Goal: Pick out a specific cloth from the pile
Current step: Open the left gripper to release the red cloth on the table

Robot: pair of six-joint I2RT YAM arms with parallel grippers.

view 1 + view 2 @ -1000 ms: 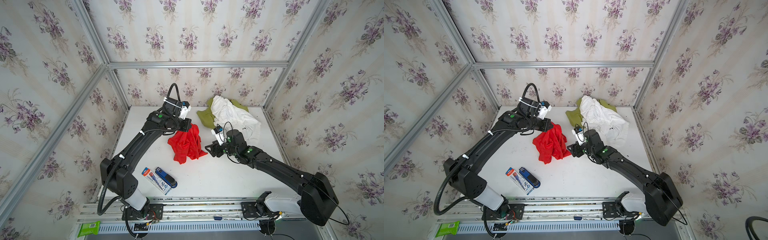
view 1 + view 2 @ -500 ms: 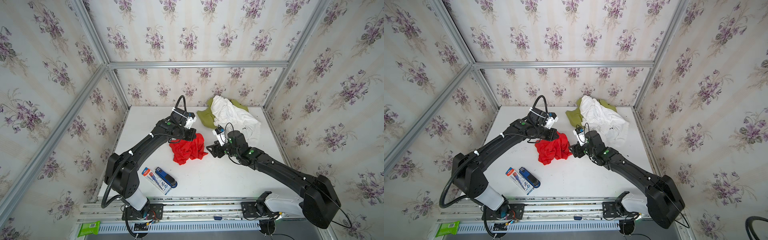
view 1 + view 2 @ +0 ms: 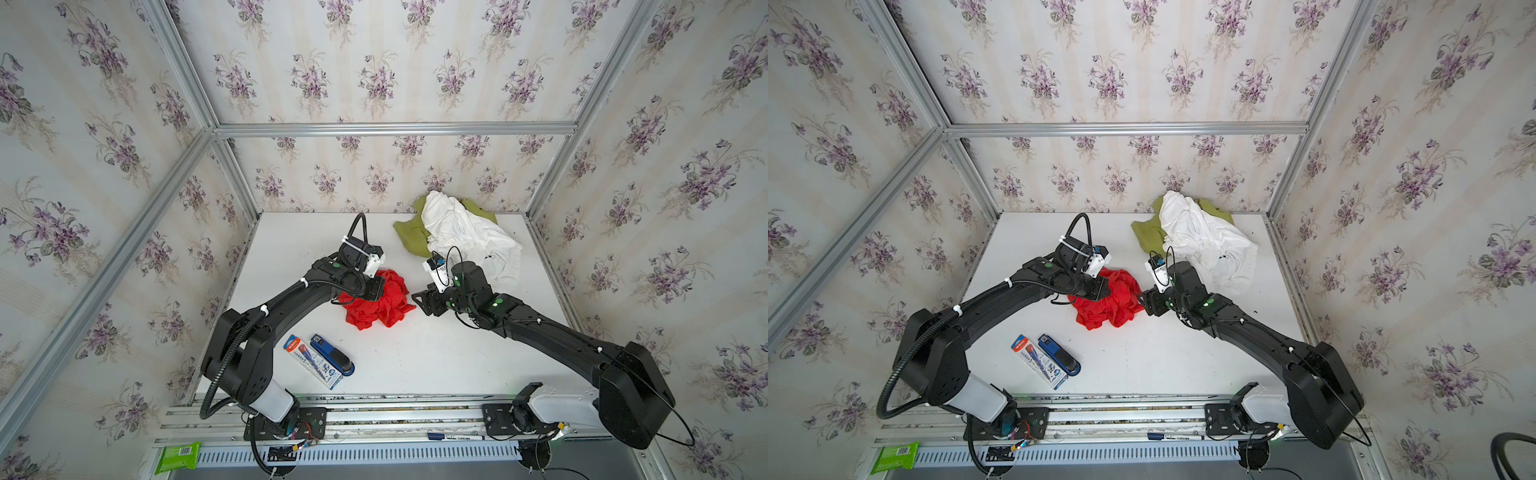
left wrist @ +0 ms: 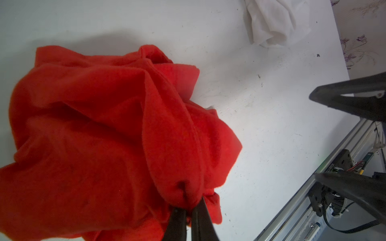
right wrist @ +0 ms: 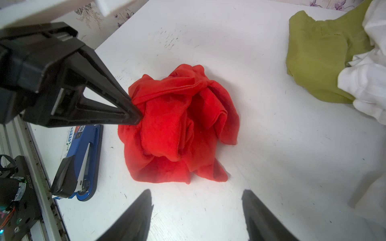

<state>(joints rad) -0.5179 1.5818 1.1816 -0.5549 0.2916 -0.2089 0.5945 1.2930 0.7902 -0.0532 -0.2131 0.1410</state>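
I have my left tool (image 5: 135,119) pinched shut on the red cloth (image 3: 378,305), bunched mid-surface (image 3: 415,365) well apart from the far-right pile (image 3: 461,237), I think to single it out, while my right tool (image 5: 196,196) hangs open and empty nearby.

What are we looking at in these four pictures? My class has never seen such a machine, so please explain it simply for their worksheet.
Two black robot arms stand at a white table. Two pictures look down from above; two come from cameras on the wrists. The left arm has its jaws shut on a crumpled red cloth, which rests on the table apart from a white cloth lying over an olive-green cloth. The right arm has open, empty jaws. A blue stapler lies nearby.
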